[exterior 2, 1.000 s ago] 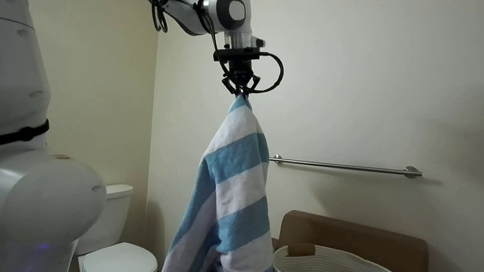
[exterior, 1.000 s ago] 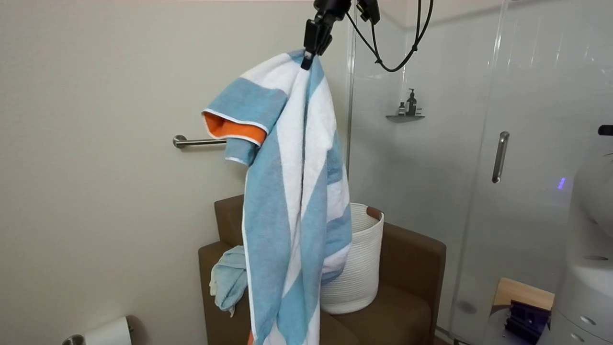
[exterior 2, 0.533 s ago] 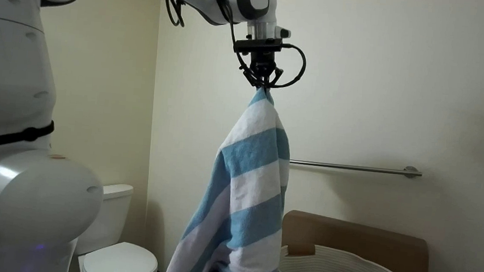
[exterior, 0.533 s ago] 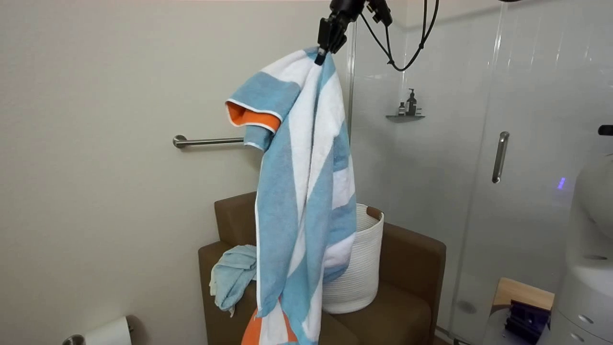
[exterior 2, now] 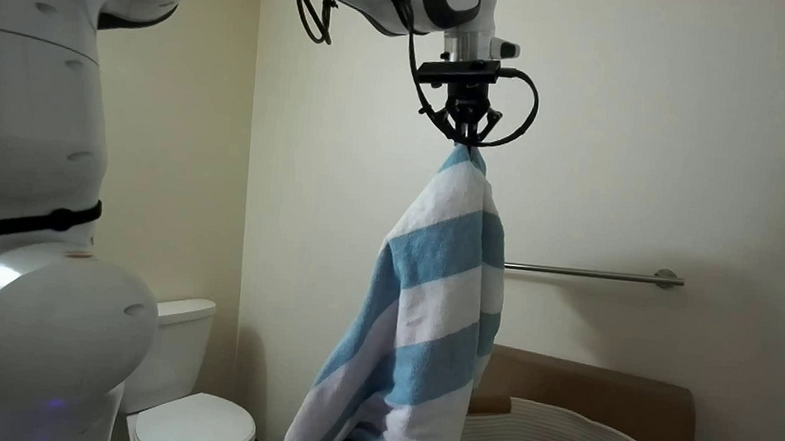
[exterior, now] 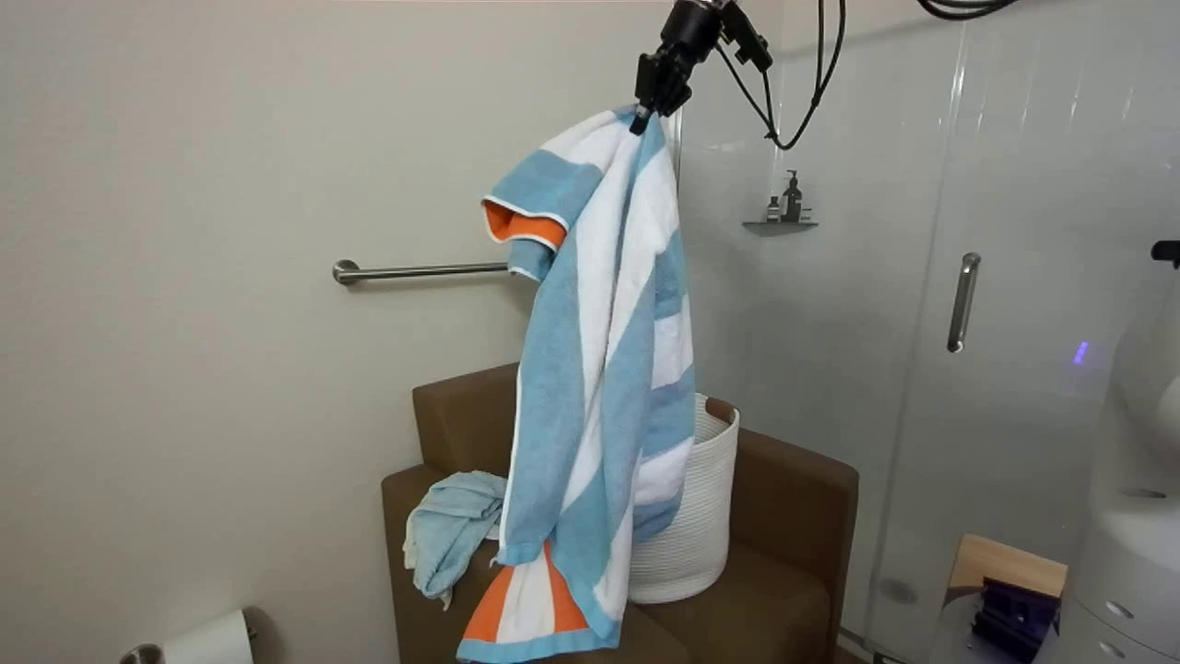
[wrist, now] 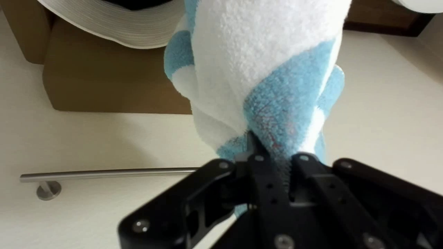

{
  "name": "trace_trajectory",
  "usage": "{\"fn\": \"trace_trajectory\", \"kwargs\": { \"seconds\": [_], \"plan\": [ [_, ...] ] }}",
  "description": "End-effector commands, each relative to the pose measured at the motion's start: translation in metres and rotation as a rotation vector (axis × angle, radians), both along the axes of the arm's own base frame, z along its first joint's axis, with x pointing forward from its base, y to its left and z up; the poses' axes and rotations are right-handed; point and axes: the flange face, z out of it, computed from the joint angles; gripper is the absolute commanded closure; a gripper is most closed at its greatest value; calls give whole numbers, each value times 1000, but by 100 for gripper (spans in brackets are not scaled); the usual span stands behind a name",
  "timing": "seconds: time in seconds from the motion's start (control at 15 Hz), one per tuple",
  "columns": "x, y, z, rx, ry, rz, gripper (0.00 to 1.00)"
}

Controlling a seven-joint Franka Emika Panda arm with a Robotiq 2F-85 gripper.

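With the hanging towel [exterior: 599, 369] as the centre of your dial in an exterior view, you have a white woven basket [exterior: 705, 516] at five o'clock, standing on a brown armchair [exterior: 797, 526] and partly hidden behind the fabric. The wrist view shows you a dark item [wrist: 136, 3] inside it. A crumpled pale-blue cloth [exterior: 452, 530] lies on the chair between seven and eight. The metal rail [exterior: 424, 272] is at ten; the towel blocks one end of it in both exterior views. Your toilet [exterior 2: 197, 427] sits at eight in an exterior view.

Your claw [exterior 2: 468, 140] has its jaws drawn nearly together, gripping a bunch of towel at twelve o'clock, and the rest drops in long folds. You see broad blue and white stripes, an orange lining peeking out at eleven, and orange-and-white stripes above a blue hem between six and seven.
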Motion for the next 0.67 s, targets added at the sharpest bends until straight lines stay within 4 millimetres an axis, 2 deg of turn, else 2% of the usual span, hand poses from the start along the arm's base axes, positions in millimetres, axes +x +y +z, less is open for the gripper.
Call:
{"fn": "trace_trajectory", "kwargs": {
  "seconds": [0.0, 0.6],
  "plan": [
    [3, -31, 10, 33, -23, -18, 95],
    [9, -110, -13, 95, -7, -148, 95]
  ]
}}
